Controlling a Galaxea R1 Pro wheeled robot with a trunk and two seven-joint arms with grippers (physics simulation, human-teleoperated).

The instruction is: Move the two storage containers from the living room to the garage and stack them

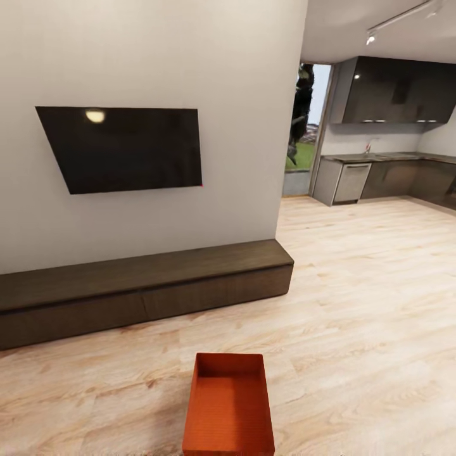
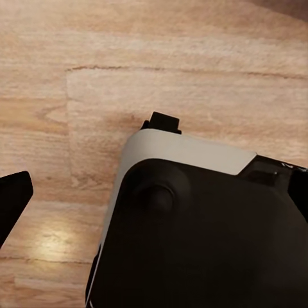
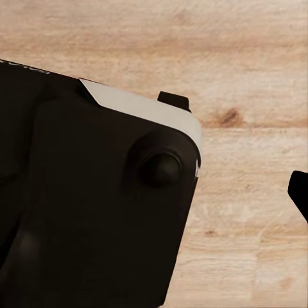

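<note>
One orange-red storage container [image 1: 229, 408] lies open-topped and empty on the light wood plank floor [image 1: 354, 316] of the living room, at the bottom middle of the head view. The second container is out of view. In the left wrist view both black fingers [image 2: 13, 199] of my left gripper jut in at the frame's edges, one over the wood floor. The right wrist view likewise has both black fingers [image 3: 300, 192] of my right gripper at the edges. Each finger stands far off the view's middle with nothing against it. Both wrist cameras look down on my own black and white body [image 2: 192, 231].
A long dark low bench [image 1: 145, 288] runs along the white wall under a black TV [image 1: 123, 149]. To the right the floor opens toward a kitchen with dark cabinets [image 1: 392, 92] and a doorway [image 1: 307, 120] to the outside.
</note>
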